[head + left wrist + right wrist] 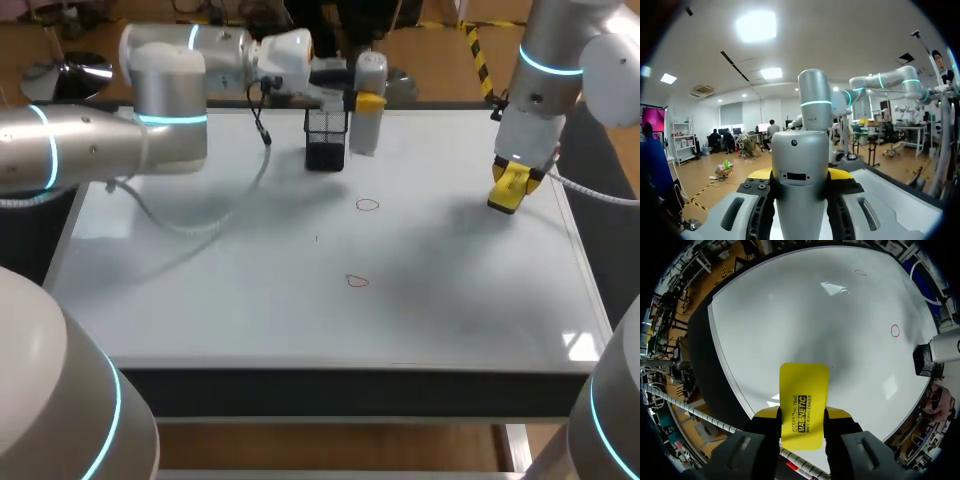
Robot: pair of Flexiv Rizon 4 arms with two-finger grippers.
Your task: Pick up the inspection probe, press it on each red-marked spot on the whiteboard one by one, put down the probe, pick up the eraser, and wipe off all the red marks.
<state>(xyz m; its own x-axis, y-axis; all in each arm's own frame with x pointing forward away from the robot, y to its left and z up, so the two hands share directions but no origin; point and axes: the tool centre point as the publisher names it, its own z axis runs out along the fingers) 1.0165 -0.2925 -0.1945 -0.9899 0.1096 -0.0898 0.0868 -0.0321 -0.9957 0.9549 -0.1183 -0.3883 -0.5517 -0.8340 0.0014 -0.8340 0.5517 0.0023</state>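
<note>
Two arms in play, and both are loaded! The left gripper (800, 176) is out at the far edge of the white whiteboard (200, 290). Its fingers (841, 174) are clenched from two sides on the one grey cylindrical inspection probe (800, 165). The probe stands upright in that grasp, just beside a single black mesh pen holder (326, 140); whether its lower end meets the board, I cannot tell. Over on the right side of the board, the right gripper (802, 415) points down, its fingers (837, 414) grasping the one yellow rectangular eraser (803, 400) by its two long edges. Most of the eraser sticks out ahead of the yellow tips. It hangs low over the white surface, though contact cannot be judged from here. Now count the marks: two small red loops drawn near the middle of the board. The first red loop (367, 205) sits nearer the holder, the second red loop (357, 281) nearer the front edge of the bench (350, 385). Both lie well apart from either gripper.
</note>
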